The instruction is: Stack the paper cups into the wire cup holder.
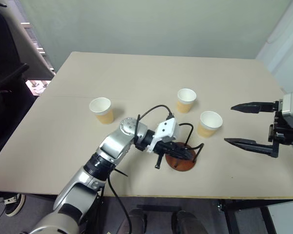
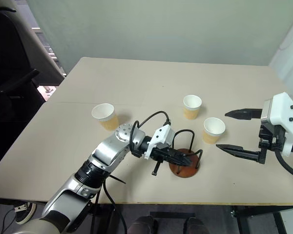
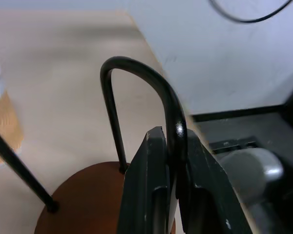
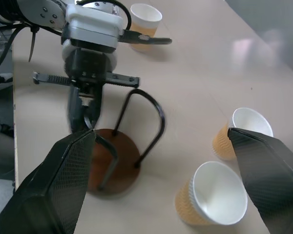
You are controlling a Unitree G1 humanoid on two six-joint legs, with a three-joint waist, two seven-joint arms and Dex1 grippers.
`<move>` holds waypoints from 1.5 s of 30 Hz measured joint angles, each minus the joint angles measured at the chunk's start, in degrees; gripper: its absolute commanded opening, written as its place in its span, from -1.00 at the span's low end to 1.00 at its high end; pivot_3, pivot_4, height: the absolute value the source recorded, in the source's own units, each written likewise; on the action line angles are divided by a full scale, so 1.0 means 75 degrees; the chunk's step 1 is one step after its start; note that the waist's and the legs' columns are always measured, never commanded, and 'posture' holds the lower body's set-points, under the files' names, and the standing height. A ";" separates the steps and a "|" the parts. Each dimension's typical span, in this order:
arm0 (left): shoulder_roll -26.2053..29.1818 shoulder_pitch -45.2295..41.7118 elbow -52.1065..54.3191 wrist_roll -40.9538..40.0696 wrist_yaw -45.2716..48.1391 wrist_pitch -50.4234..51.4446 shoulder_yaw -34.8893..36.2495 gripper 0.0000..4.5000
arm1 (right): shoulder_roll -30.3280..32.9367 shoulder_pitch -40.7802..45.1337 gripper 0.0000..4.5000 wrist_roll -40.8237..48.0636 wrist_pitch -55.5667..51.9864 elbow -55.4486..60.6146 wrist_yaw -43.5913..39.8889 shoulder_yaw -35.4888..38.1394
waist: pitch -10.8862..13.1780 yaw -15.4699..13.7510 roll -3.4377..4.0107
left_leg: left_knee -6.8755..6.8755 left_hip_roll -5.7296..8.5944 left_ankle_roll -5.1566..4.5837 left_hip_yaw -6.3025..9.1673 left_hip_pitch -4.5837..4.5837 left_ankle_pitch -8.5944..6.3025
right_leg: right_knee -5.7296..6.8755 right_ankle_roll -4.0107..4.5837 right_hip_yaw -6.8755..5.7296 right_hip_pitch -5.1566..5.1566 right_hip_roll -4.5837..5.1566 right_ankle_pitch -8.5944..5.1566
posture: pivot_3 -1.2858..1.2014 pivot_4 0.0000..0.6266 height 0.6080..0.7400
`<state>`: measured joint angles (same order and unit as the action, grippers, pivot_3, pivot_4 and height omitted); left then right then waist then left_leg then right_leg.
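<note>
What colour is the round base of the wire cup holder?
Reddish-brown, under black wire loops; the base shows best in the right wrist view.

Glossy thin black wire loops [image 3: 136,78] rising from a smooth reddish-brown disc base [image 4: 119,161]; matt paper cups [image 4: 212,200] sitting on a matt beige tabletop [image 1: 136,78].

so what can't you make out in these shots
- Wire cup holder: in the head views the left tool, shut on a wire loop, covers part of the base.
- Holder base: cut off by the left wrist view's lower edge.
- Nearest paper cup: blurred and cut by that view's side edge.
- Right tool: open, its wrist cut by the picture edge.
</note>
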<state>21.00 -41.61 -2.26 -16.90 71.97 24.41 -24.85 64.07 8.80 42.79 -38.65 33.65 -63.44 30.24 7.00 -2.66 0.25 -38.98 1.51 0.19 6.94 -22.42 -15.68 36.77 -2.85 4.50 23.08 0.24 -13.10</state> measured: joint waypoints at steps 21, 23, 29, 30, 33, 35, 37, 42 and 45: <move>0.1174 0.0479 0.1745 -0.0768 -0.0148 0.1787 0.0504 0.99 | 0.0167 0.0454 1.00 -0.0202 0.0390 -0.0511 -0.0076 -0.0811 | -0.0001 0.0068 0.0004 | 0.0015 0.0010 -0.0035 -0.0014 0.0005 -0.0017 | -0.0095 -0.0028 0.0026 -0.0028 0.0002 0.0011 | 0.03 -0.52 1.00; 0.1350 0.0599 0.2104 -0.1131 -0.0066 0.1959 0.0812 0.99 | 0.0196 0.0516 1.00 -0.0376 0.0527 -0.0687 -0.0115 -0.1024 | -0.0001 0.0069 0.0004 | 0.0019 0.0010 -0.0035 -0.0014 0.0004 -0.0018 | -0.0101 -0.0028 0.0026 -0.0028 0.0002 0.0011 | 0.03 -0.52 1.00; 0.2399 0.1135 0.2555 -0.1567 -0.0117 0.2181 0.1639 0.99 | 0.0275 0.0922 1.00 -0.1279 0.1065 -0.1230 -0.0207 -0.2148 | -0.0001 0.0096 0.0004 | 0.0018 0.0006 -0.0037 -0.0011 0.0006 -0.0019 | -0.0097 -0.0026 0.0026 -0.0025 0.0003 0.0013 | 0.03 -0.52 1.00; 0.2625 0.1182 0.2599 -0.1652 -0.0130 0.2169 0.1914 0.99 | 0.0276 0.1051 1.00 -0.1591 0.1250 -0.1427 -0.0215 -0.2456 | 0.0000 0.0106 0.0003 | 0.0017 0.0005 -0.0037 -0.0010 0.0007 -0.0019 | -0.0096 -0.0025 0.0026 -0.0024 0.0003 0.0015 | 0.03 -0.52 1.00; 0.3004 0.0910 0.2470 -0.1675 -0.0448 0.1945 0.2829 0.99 | 0.0186 0.1549 1.00 -0.2342 0.1666 -0.2233 -0.0263 -0.3310 | 0.0000 0.0095 0.0004 | 0.0011 0.0005 -0.0042 -0.0009 0.0006 -0.0020 | -0.0094 -0.0027 0.0025 -0.0025 0.0004 0.0023 | 0.03 -0.52 1.00; 0.3112 0.0519 0.2370 -0.1593 -0.0670 0.1668 0.3198 0.99 | 0.0000 0.1949 1.00 -0.2591 0.1890 -0.2642 -0.0410 -0.3693 | 0.0000 0.0088 0.0005 | 0.0009 0.0006 -0.0046 -0.0009 0.0005 -0.0021 | -0.0095 -0.0027 0.0025 -0.0026 0.0006 0.0027 | 0.03 -0.52 1.00; 0.3287 0.0435 0.2457 -0.1567 -0.0594 0.1301 0.3355 0.99 | -0.0127 0.2251 1.00 -0.2830 0.2129 -0.2965 -0.0568 -0.4018 | -0.0002 0.0108 0.0009 | 0.0011 0.0008 -0.0053 -0.0010 0.0006 -0.0025 | -0.0102 -0.0027 0.0025 -0.0025 0.0006 0.0027 | 0.03 -0.52 1.00; 0.3445 0.0817 0.2796 -0.1702 -0.0414 0.1021 0.3370 0.99 | -0.0525 0.2751 1.00 -0.3572 0.2687 -0.3967 -0.0942 -0.4796 | -0.0002 0.0136 0.0008 | 0.0034 0.0006 -0.0052 -0.0010 -0.0013 -0.0027 | -0.0114 -0.0022 0.0024 0.0000 0.0007 0.0024 | 0.03 -0.52 1.00; 0.3502 0.1046 0.2836 -0.1694 -0.0501 0.0968 0.3372 0.99 | -0.0820 0.2844 1.00 -0.3912 0.2940 -0.4315 -0.1088 -0.5168 | -0.0002 0.0136 0.0008 | 0.0046 0.0004 -0.0046 -0.0011 -0.0029 -0.0024 | -0.0111 -0.0019 0.0022 0.0023 0.0007 0.0022 | 0.03 -0.52 1.00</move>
<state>47.26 -33.76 19.01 -29.60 68.21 31.67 0.44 57.92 30.13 13.45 -16.60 1.29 -71.61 -8.52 6.99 -1.65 0.31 -38.64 1.54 -0.16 6.85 -22.64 -15.86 35.94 -2.99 4.67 23.25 0.29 -12.94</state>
